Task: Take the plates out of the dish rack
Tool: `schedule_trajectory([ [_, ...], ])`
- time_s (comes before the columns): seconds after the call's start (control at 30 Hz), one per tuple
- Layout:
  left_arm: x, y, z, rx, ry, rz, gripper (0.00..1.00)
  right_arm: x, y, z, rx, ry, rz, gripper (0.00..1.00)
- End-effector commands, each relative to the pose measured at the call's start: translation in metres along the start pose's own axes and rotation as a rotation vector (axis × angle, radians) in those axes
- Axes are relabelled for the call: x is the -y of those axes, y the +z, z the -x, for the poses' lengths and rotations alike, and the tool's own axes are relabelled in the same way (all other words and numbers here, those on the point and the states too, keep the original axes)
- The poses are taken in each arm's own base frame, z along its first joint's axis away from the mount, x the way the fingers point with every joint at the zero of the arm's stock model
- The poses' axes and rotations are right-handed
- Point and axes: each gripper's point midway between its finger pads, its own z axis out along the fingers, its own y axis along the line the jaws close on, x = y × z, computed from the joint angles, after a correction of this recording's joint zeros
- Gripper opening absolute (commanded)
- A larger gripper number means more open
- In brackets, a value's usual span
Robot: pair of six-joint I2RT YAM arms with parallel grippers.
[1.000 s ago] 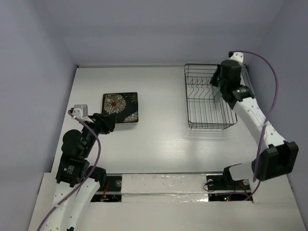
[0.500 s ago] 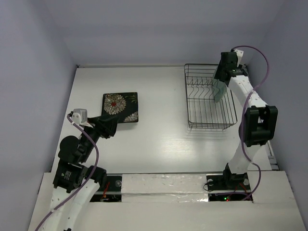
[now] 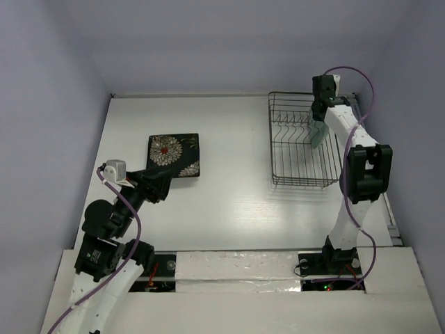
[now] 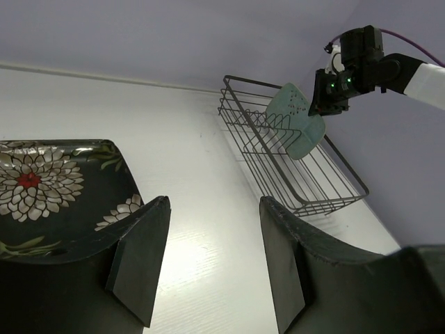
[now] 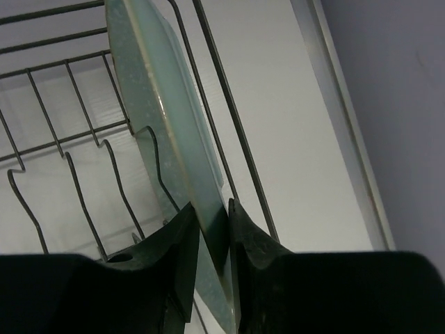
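Note:
A pale mint-green plate (image 3: 318,132) stands on edge in the dark wire dish rack (image 3: 292,167) at the far right. My right gripper (image 3: 320,118) is shut on its rim; in the right wrist view the two fingers pinch the plate (image 5: 163,104) at the gripper (image 5: 212,226). The plate (image 4: 295,122) and rack (image 4: 327,188) also show in the left wrist view. A square black plate with white-gold flowers (image 3: 174,154) lies flat on the table at the left. My left gripper (image 3: 160,182) is open and empty just in front of that plate (image 4: 49,202). No teal-centred plate is in view.
The white table (image 3: 229,202) is walled by pale purple sides. The rack's upright prongs (image 5: 76,188) stand beside the held plate. The table's right edge strip (image 5: 341,132) runs close to the rack.
My right arm has swung up and back, and its gripper now sits at the rack's far right side on the mint-green plate. My left gripper has drawn slightly back from the flowered plate.

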Motion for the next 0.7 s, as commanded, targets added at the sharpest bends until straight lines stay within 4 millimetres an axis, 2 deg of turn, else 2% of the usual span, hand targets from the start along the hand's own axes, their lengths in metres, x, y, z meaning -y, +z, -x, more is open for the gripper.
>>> schedule_trajectory([
  [0.0, 0.008, -0.001, 0.009, 0.039, 0.006, -0.036, 0.51, 0.016, -0.026, 0.033, 0.096, -0.104, -0.061, 0.21],
  [0.03, 0.008, -0.002, 0.010, 0.039, 0.006, -0.036, 0.51, 0.014, -0.030, 0.034, 0.101, -0.141, -0.071, 0.14],
  [0.2, 0.007, 0.000, 0.009, 0.033, 0.007, -0.033, 0.51, 0.013, -0.034, 0.038, 0.109, -0.211, -0.091, 0.01],
  [0.33, 0.008, -0.001, 0.010, 0.037, 0.007, -0.033, 0.51, 0.018, -0.038, 0.046, 0.146, -0.227, -0.137, 0.00],
  [0.4, 0.007, -0.001, 0.009, 0.035, 0.007, -0.032, 0.51, 0.014, -0.048, 0.053, 0.189, -0.247, -0.143, 0.00],
  [0.43, 0.008, -0.001, 0.010, 0.038, 0.008, -0.035, 0.51, 0.021, -0.052, 0.057, 0.199, -0.253, -0.177, 0.00],
  [0.57, 0.009, -0.001, 0.009, 0.033, 0.008, -0.041, 0.51, 0.026, -0.083, 0.080, 0.283, -0.222, -0.202, 0.00],
  [0.6, 0.010, -0.001, 0.009, 0.034, 0.009, -0.047, 0.51, 0.027, -0.096, 0.089, 0.316, -0.202, -0.191, 0.00],
  [0.67, 0.012, -0.002, 0.010, 0.034, 0.009, -0.056, 0.51, 0.034, -0.108, 0.098, 0.346, -0.178, -0.196, 0.00],
])
